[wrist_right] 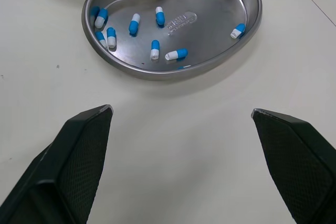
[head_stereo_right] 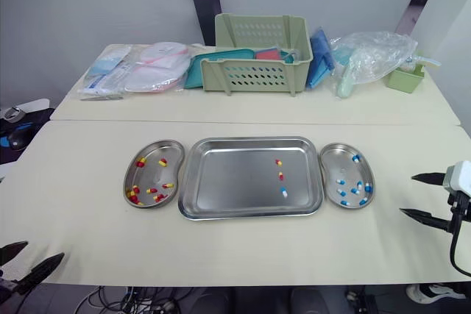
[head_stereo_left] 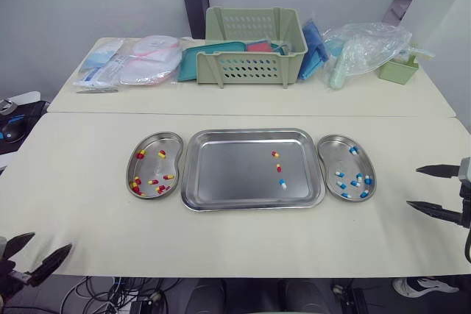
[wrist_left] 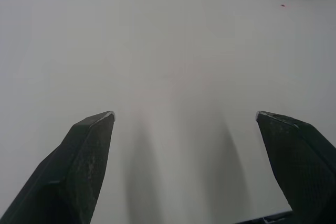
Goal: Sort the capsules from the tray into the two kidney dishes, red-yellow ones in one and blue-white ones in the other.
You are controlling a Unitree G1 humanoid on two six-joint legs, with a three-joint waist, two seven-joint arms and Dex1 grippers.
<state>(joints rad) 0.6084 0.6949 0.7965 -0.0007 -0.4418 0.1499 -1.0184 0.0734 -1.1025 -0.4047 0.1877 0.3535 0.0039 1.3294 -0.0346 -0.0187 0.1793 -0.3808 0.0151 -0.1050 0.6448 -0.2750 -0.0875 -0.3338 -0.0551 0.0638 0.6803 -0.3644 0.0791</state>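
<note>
A steel tray (head_stereo_left: pixel 228 182) lies mid-table with two red-yellow capsules (head_stereo_left: pixel 275 154) and one blue-white capsule (head_stereo_left: pixel 282 183) near its right side. The left kidney dish (head_stereo_left: pixel 169 140) holds several red-yellow capsules (head_stereo_left: pixel 153 182). The right kidney dish (head_stereo_left: pixel 330 145) holds several blue-white capsules (wrist_right: pixel 134 23). My left gripper (head_stereo_left: pixel 34 252) hovers open at the table's front left corner, far from the dishes. My right gripper (head_stereo_left: pixel 434 190) stands open to the right of the blue-white dish, empty.
At the back stand a green basket (head_stereo_left: pixel 254 49), packaged supplies (head_stereo_left: pixel 129 64), a clear plastic bag (head_stereo_left: pixel 364 49) and a small green box (head_stereo_left: pixel 398 70). A seam (head_stereo_left: pixel 88 113) splits the front and back tables.
</note>
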